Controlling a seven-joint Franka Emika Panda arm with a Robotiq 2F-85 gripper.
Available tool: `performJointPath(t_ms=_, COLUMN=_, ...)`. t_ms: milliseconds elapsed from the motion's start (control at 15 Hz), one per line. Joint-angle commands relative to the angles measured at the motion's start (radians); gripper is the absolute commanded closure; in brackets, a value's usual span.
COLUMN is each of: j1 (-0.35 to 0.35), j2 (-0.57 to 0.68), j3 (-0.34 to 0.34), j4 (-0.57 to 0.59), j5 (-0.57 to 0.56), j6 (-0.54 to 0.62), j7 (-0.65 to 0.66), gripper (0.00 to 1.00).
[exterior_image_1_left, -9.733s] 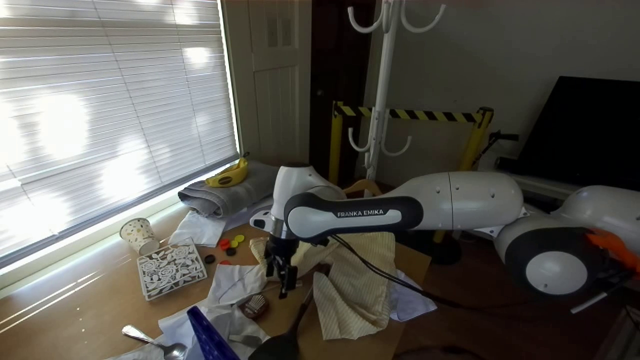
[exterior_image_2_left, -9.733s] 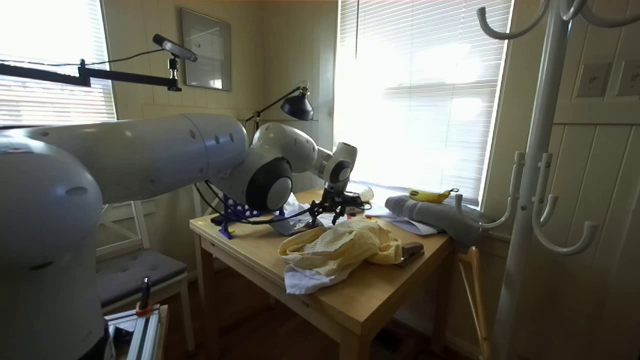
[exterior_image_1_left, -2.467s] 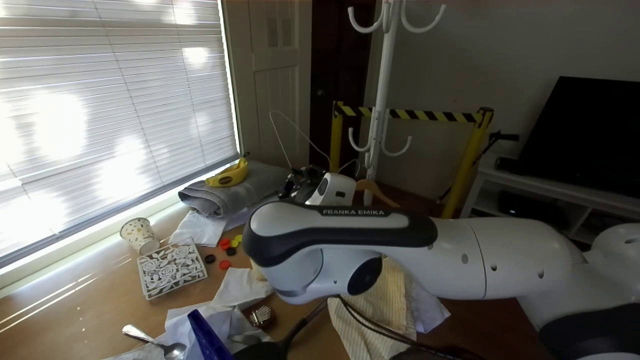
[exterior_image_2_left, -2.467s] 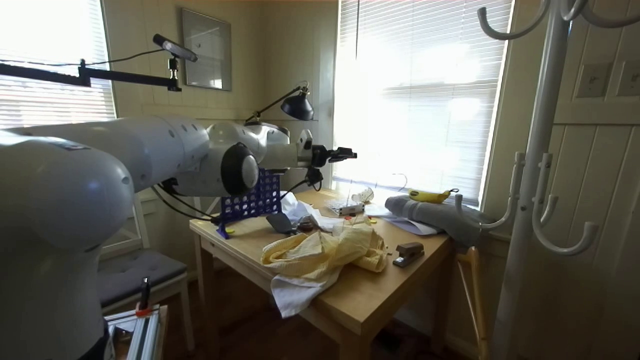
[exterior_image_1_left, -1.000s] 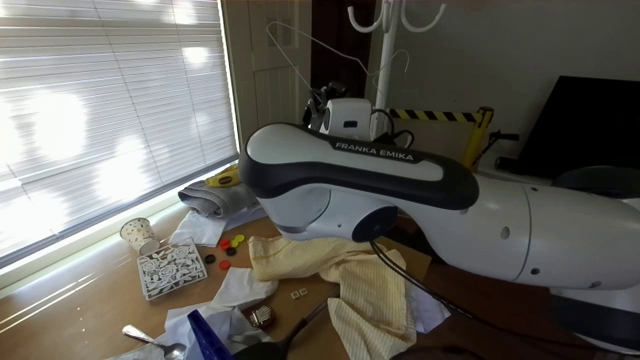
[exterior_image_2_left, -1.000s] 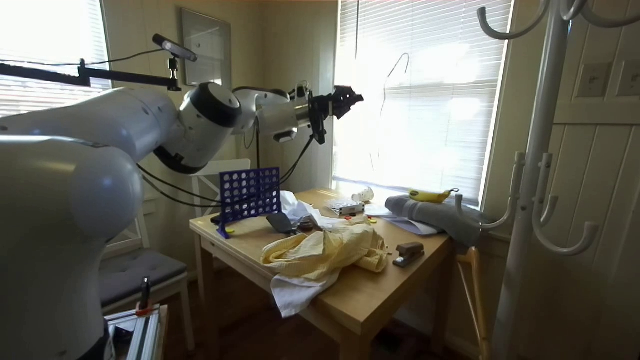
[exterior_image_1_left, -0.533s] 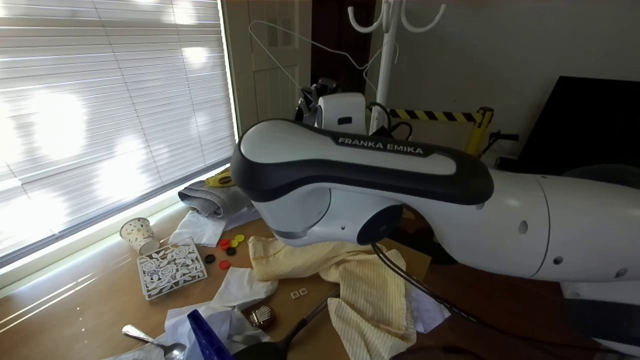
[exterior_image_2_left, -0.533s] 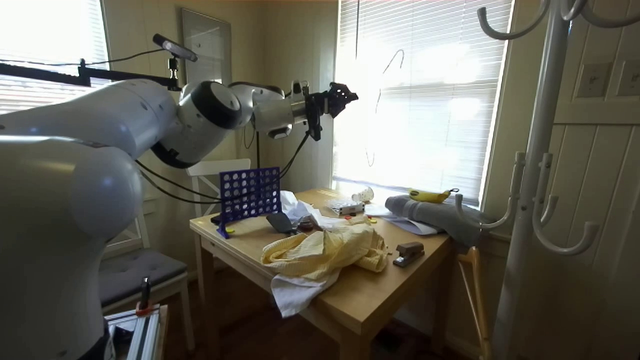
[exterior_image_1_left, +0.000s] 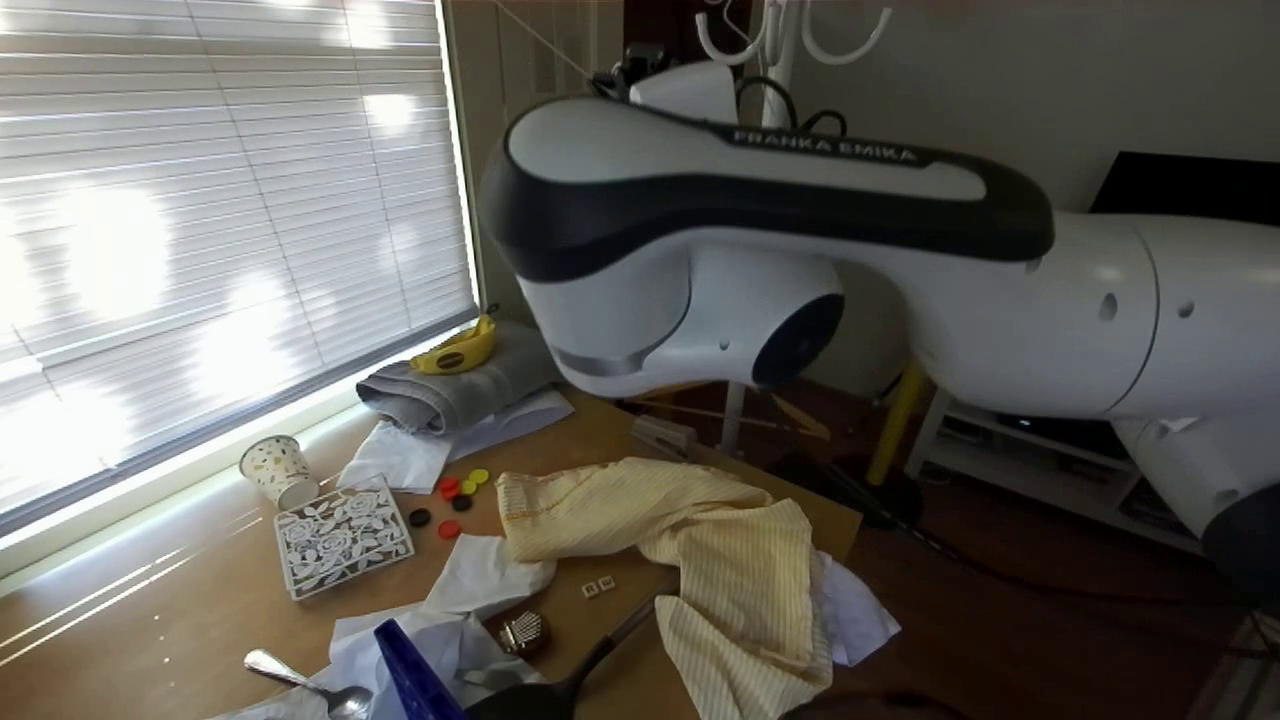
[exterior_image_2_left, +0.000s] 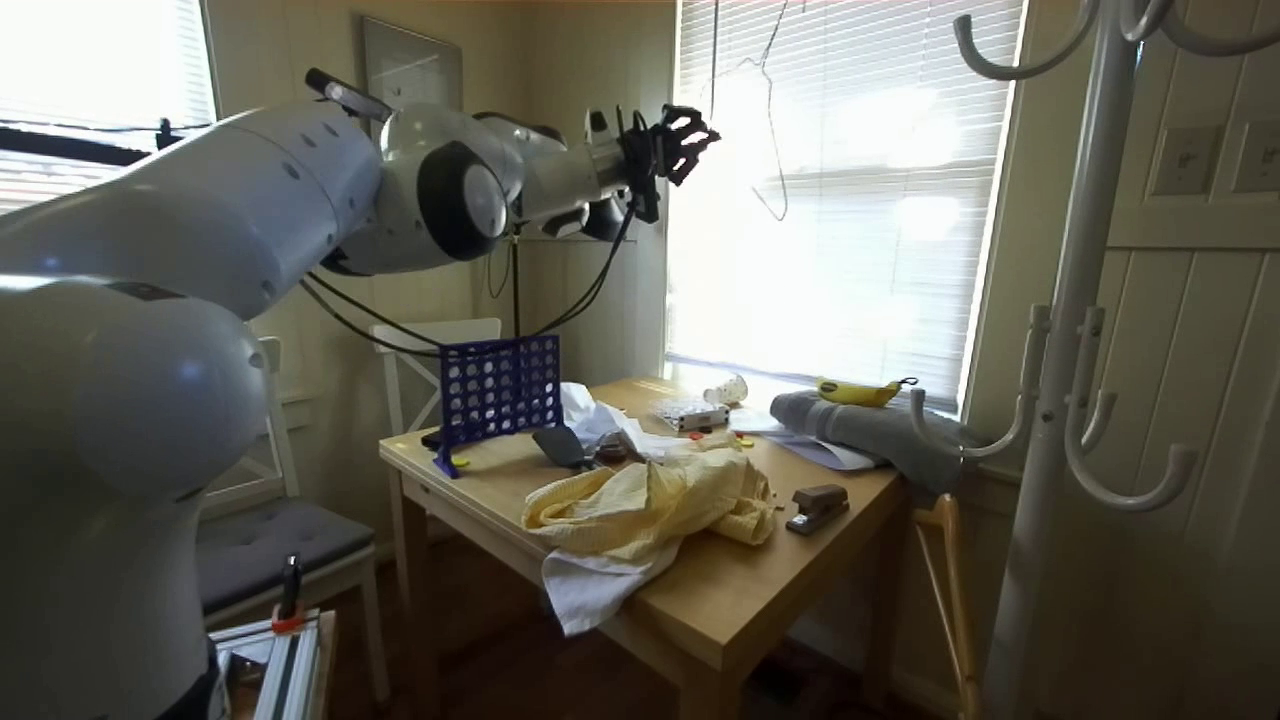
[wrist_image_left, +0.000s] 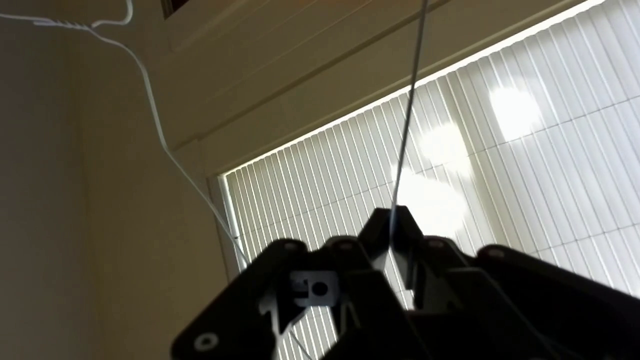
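Note:
My gripper (wrist_image_left: 392, 220) is shut on a thin white wire hanger (wrist_image_left: 407, 115), its wire running up from between the fingertips. A twisted neck and hook base show at the upper left of the wrist view. High above the table, in an exterior view, the gripper (exterior_image_2_left: 705, 140) points toward the window side, and the hanger (exterior_image_2_left: 771, 100) dangles in front of the blinds, partly cut off by the top edge. The arm hides most of the gripper in an exterior view, where a stretch of hanger wire (exterior_image_1_left: 545, 40) leaves the frame at the top.
A white coat rack (exterior_image_2_left: 1085, 200) with several hooks stands beyond the table (exterior_image_2_left: 720, 610). On the table lie a yellow striped cloth (exterior_image_2_left: 650, 500), a stapler (exterior_image_2_left: 820, 505), a blue game rack (exterior_image_2_left: 500, 385) and a grey towel (exterior_image_2_left: 850, 425) bearing a banana-shaped pouch (exterior_image_2_left: 858, 392).
The arm has risen over the last half second, carrying the hanger upward partly out of frame. Several seconds ago the gripper was low over the table; the yellow cloth has since shifted.

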Motion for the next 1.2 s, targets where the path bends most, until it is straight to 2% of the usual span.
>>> performJointPath(t_ms=0, j1=-0.091, j2=-0.067, j3=0.188, j4=-0.020, j5=-0.087, j6=0.011, j7=-0.060, gripper=0.98)
performJointPath(t_ms=200, j1=-0.161, j2=-0.077, j3=0.301, j4=-0.022, j5=-0.082, j6=0.001, j7=-0.036, gripper=0.98)
performJointPath(t_ms=467, j1=-0.229, j2=-0.081, j3=0.388, j4=-0.026, j5=-0.071, j6=0.017, j7=-0.025, gripper=0.98)
performJointPath(t_ms=933, j1=-0.293, j2=-0.106, j3=0.437, j4=-0.017, j5=-0.076, j6=0.042, j7=0.019, gripper=0.98)
performJointPath(t_ms=1133, j1=-0.288, j2=-0.121, j3=0.405, j4=0.006, j5=-0.052, j6=0.037, j7=0.022, gripper=0.98)
